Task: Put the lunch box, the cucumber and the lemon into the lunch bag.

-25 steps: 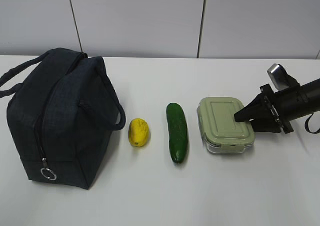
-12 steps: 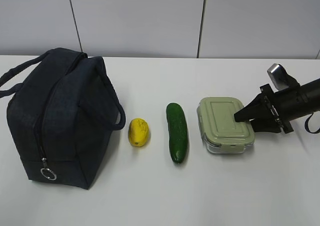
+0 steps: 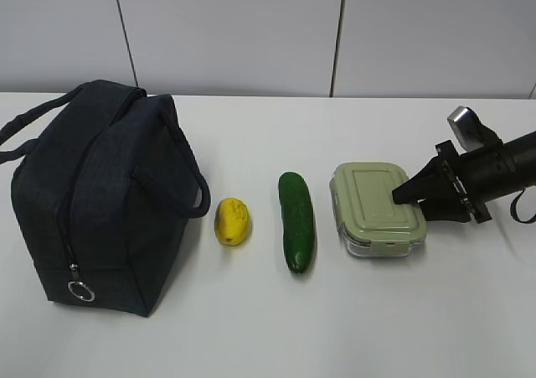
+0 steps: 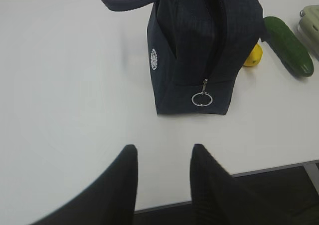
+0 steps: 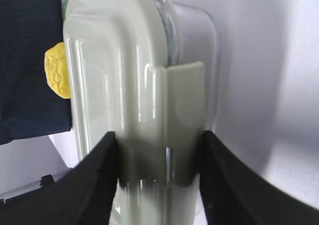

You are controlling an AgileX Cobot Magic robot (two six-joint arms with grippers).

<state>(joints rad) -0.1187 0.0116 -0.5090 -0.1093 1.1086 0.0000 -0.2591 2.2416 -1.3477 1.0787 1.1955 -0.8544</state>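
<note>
Exterior view, left to right: lunch bag [image 3: 100, 198] standing at far left, zipper run open down to the ring pull, handles flopped over the top; then lemon [image 3: 232, 220], cucumber [image 3: 296, 221] and lunch box [image 3: 376, 208] in a row on the white table [image 3: 268, 328], each clear of its neighbour.

Key relation: lunch box directly ahead of the right gripper [image 3: 409, 195], long axis running near-to-far, gripper coming in from the right across the short side. Right wrist view: black fingers [image 5: 92, 185] set on either side of the sage-green lid clip, pressed against the box's end, so closed on the lunch box by the look of it, though the box sits flat on the table, not yet lifted.

Left gripper [image 4: 162, 157] out of the exterior view; in the left wrist view hanging above the near table edge, part open and empty, ring pull straight ahead, bag well apart from the fingertips. Left arm plainly nearer the bag, right arm nearer the box.

Lunch box: clear body, rounded corners, pale green ribbed lid, glossy.
</note>
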